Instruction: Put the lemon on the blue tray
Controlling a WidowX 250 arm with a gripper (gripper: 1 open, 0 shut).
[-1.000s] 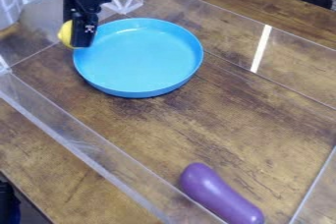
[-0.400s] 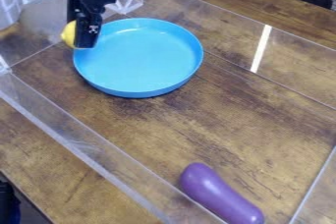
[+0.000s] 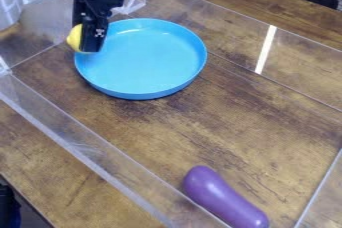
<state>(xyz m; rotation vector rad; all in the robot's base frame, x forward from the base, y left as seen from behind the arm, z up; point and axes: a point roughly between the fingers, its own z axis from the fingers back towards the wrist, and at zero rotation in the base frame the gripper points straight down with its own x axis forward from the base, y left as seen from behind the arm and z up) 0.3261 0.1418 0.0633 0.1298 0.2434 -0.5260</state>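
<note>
The claw (image 3: 88, 40) is closed on the lemon (image 3: 76, 37), which peeks out yellow on its left side, right at the left rim of the blue tray (image 3: 147, 62); the tray's open middle lies to the claw's right

The black arm comes down from about eleven o'clock at the top edge, its wrist tipped steeply downward. The gripper (image 3: 88, 40) sits at about ten o'clock in the view, its dark fingers clamped together around the lemon (image 3: 76, 38).
</note>
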